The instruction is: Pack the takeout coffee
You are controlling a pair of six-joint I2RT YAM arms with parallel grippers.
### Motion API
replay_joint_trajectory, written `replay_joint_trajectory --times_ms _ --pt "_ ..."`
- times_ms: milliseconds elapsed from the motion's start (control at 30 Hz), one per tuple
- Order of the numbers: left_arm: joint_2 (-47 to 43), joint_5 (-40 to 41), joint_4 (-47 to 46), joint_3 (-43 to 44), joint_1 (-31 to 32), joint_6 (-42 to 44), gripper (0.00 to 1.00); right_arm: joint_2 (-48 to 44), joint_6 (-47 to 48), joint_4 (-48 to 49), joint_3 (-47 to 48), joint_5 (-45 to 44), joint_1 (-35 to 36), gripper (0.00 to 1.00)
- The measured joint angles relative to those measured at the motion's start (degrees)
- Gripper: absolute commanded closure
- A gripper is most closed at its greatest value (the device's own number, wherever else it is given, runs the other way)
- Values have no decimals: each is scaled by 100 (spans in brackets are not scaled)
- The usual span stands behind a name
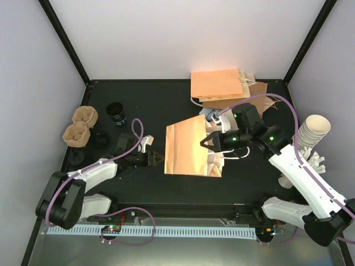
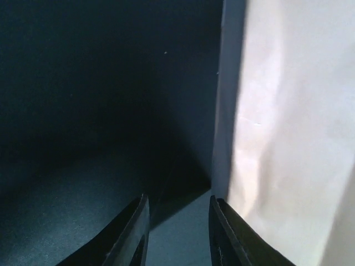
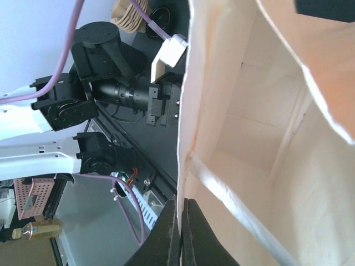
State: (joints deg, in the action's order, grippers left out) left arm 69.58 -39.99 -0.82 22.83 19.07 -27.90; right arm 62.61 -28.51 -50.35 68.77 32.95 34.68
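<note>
A brown paper bag (image 1: 191, 147) is held up at a tilt over mid-table, mouth toward the right. My right gripper (image 1: 206, 143) is shut on the bag's rim (image 3: 186, 138) and holds the mouth apart, so the right wrist view looks into the empty bag (image 3: 260, 111). My left gripper (image 1: 159, 158) sits low at the bag's closed left end. Its jaws (image 2: 178, 198) stand apart with only table between them, and the bag wall (image 2: 283, 138) lies just right of the right finger. A takeout coffee with a black lid (image 1: 116, 113) stands at the back left, far from both grippers.
Brown pulp carrier trays (image 1: 80, 124) sit at the left edge, with two round black lids (image 1: 100, 138) (image 1: 76, 158) near them. More paper bags (image 1: 222, 86) lie flat at the back. Stacked lidless white cups (image 1: 313, 130) stand at the right edge.
</note>
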Motion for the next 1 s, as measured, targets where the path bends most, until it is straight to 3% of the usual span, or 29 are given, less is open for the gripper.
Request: replay_joint_trajectory --times_ms 333,500,533,567,767,1000 --pt "328 -7 -227 -61 0 9 71 17 -83 63 83 116 0 97" --pt "-442 883 317 -98 0 -7 53 291 -42 -116 619 -103 0 97" --pt "-719 1084 459 -103 0 -13 50 391 -7 -232 793 -184 0 96" --pt "-1556 1733 850 -76 0 2 44 710 94 -555 1320 -431 0 96" --pt "-2009 2435 1716 111 0 26 40 1410 382 -1729 2579 -1014 7 95" --pt "-2413 2494 2153 223 0 -61 38 1784 592 -3075 3641 -1786 116 92"
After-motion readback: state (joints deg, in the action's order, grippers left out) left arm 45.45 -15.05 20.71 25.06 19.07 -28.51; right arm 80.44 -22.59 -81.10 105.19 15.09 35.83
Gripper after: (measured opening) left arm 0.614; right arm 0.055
